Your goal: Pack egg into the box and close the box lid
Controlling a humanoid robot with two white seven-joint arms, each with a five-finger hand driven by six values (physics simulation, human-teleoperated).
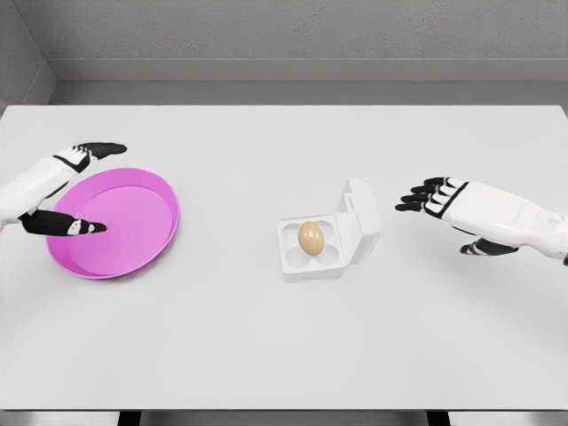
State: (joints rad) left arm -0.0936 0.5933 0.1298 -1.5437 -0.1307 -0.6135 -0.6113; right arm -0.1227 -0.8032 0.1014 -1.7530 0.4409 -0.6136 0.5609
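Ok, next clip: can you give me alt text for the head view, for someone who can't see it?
A brown egg sits in an open white egg box mid-table, its lid standing up on the right. The right hand hovers open to the right of the lid, apart from it; the left hand is spread over an empty pink plate at left.

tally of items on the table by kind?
Egg: 1
Egg box, lid open: 1
Pink plate: 1
Total: 3
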